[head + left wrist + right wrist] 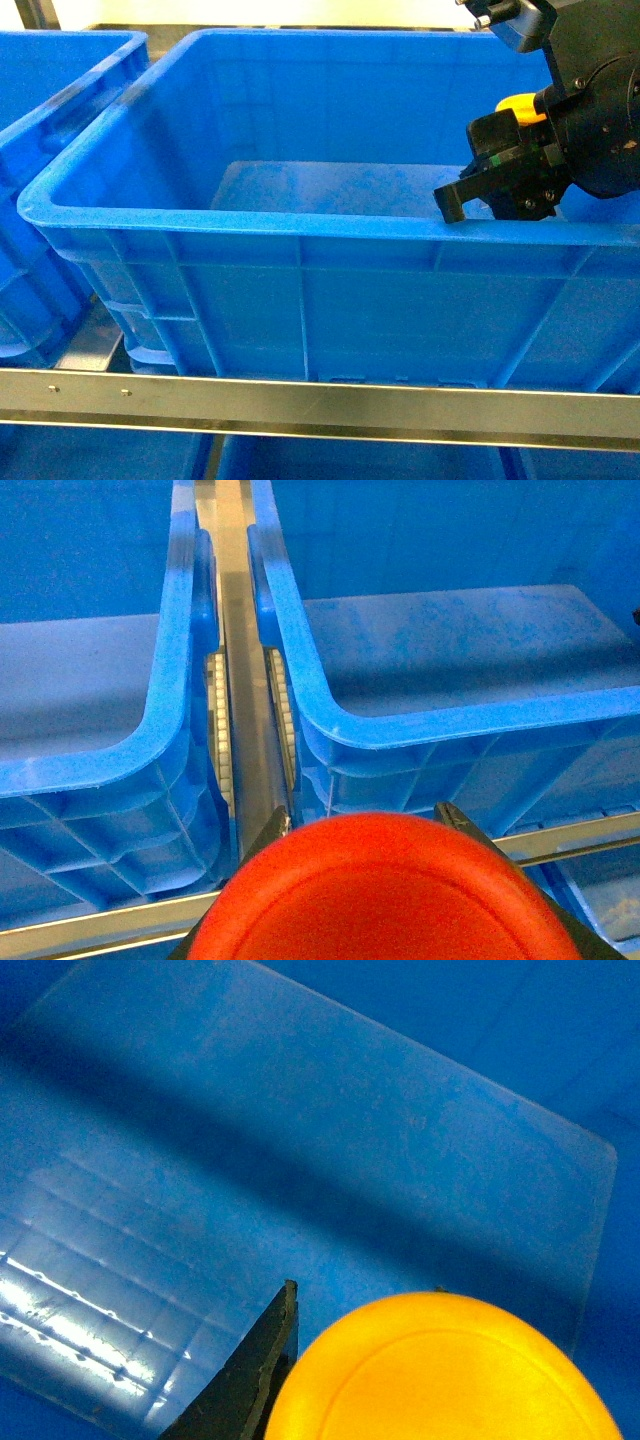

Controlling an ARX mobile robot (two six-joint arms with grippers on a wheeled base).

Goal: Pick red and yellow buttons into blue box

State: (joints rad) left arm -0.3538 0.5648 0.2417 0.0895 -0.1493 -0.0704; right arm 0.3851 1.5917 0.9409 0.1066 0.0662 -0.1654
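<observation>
2 blue crates stand side by side; the blue box [300, 250] is the right 1. The right gripper [500, 185] pinches 1 yellow button [450, 1370] above its floor. The left gripper [360, 825] pinches 1 red button [385, 895] outside it.

bright overhead light, floor glare (close caps blurred)

Your head camera looks forward and down into the blue box [300, 240] from close by. The left wrist camera faces its near corner from outside; the right wrist camera looks straight down at its floor.
</observation>
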